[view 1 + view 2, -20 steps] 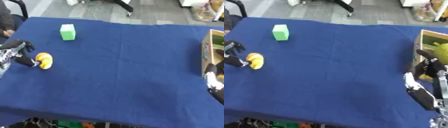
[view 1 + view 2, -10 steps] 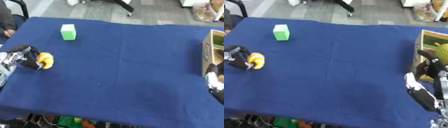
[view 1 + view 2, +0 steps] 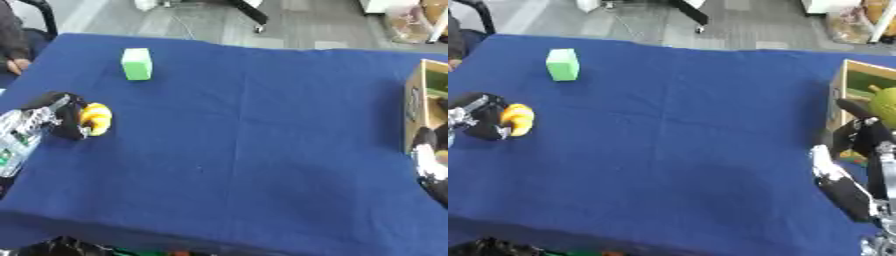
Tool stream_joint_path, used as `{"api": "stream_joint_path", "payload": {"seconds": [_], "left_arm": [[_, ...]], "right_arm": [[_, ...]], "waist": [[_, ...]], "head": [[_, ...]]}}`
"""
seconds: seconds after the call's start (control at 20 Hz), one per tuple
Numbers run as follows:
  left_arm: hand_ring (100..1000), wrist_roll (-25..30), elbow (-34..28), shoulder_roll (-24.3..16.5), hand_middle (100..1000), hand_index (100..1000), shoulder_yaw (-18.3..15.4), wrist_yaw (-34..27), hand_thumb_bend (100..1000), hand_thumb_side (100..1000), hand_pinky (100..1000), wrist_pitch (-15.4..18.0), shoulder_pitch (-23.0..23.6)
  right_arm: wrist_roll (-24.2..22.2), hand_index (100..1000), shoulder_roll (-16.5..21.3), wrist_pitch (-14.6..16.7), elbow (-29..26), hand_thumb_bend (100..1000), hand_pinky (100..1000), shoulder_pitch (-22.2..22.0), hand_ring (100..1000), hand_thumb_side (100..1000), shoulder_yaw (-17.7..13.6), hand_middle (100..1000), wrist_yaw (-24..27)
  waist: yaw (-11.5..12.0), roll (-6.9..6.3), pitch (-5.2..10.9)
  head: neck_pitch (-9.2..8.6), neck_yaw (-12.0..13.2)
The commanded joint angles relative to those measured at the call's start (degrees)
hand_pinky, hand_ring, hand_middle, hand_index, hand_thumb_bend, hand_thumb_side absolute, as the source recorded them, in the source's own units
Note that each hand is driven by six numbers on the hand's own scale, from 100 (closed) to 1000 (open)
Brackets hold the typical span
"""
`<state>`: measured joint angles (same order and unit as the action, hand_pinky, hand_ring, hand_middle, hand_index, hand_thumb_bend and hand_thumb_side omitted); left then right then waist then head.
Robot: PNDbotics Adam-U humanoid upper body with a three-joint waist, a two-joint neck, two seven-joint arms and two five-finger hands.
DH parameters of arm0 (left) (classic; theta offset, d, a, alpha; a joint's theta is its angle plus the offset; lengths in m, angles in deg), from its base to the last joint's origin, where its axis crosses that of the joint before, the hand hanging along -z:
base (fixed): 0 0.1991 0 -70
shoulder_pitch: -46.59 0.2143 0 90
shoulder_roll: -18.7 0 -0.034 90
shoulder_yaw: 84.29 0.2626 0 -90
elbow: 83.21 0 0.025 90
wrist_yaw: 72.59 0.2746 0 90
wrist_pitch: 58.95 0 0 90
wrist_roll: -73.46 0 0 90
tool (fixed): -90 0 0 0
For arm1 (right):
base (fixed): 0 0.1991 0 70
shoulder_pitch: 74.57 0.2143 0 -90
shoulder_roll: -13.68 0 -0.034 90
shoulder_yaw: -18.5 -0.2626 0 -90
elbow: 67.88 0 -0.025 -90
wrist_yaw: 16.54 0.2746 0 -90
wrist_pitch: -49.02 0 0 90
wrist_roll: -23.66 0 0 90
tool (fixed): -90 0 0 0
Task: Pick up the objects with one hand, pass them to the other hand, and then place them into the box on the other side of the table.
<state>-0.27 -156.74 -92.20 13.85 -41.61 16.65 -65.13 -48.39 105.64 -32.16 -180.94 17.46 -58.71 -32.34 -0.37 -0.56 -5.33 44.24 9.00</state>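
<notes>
Yellow rounded object [image 3: 96,119] is at the blue cloth-covered tabletop [image 3: 254,130] near its left edge, and the robot's left hand [image 3: 59,116] is now pressed against its left side, black fingers curled around it. A second ago that hand stood a little apart from the object with its fingers spread above the cloth; half a second ago it had closed in, and now the fingers wrap the near-left side while the yellow object sits slightly farther right. Whether it is lifted at all cannot be told.

Farther back on the left, a light green rectangular block [image 3: 136,63] stands upright on the cloth, well apart from the hand and unmoved over the second.

At the right edge of the tabletop stands an open wooden box [image 3: 841,95] with a light frame; a rounded green item [image 3: 883,101] shows inside it. The robot's right hand [image 3: 843,187] hangs just in front of the box at the lower right, fingers pointing up and relaxed, holding nothing, in the same place as before.
</notes>
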Motion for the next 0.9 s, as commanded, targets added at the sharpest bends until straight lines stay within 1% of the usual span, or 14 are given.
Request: {"api": "stream_joint_path", "payload": {"seconds": [0.05, 0.3, 0.5, 0.65, 0.9], "left_arm": [[434, -2.7, -4.9, -2.7, 405, 523, -1.4, -2.6, 100, 134, 617, 1.2, 0.3], [417, -6.0, -12.1, -3.5, 389, 508, -2.6, -6.8, 100, 162, 606, 2.8, 2.4], [398, -7.9, -18.1, -2.6, 373, 492, -4.0, -10.4, 100, 221, 595, 3.4, 3.3], [392, -9.2, -22.6, -1.2, 369, 488, -4.4, -13.2, 100, 258, 589, 3.4, 3.5], [385, -11.7, -29.8, 3.9, 363, 480, -3.6, -17.6, 100, 323, 582, 3.7, 2.7]], "right_arm": [[0.1, 851, 0.6, -0.1, -1.5, 100, 373, 0.5, 334, 415, -0.2, 390, 0.3], [0.2, 852, 0.6, -0.2, -1.5, 100, 373, 0.5, 335, 416, -0.3, 391, 0.4], [0.1, 853, 0.8, 0.0, -1.5, 100, 376, 0.9, 337, 413, -0.3, 393, 0.5], [-0.2, 854, 1.4, 0.6, -1.5, 100, 379, 1.8, 339, 401, 0.0, 395, 0.6], [-1.9, 854, 2.7, 2.6, -1.5, 100, 380, 5.3, 341, 374, 1.8, 397, 1.3]], "waist": [[0.1, 0.51, 0.66], [0.2, 0.49, 0.77], [0.4, 0.60, 0.90], [0.5, 0.74, 1.02], [0.6, 1.20, 1.24]], "head": [[-0.12, -0.1], [-0.12, -0.4], [-0.12, -0.9], [-0.12, -1.2], [-0.12, -2.1]]}}
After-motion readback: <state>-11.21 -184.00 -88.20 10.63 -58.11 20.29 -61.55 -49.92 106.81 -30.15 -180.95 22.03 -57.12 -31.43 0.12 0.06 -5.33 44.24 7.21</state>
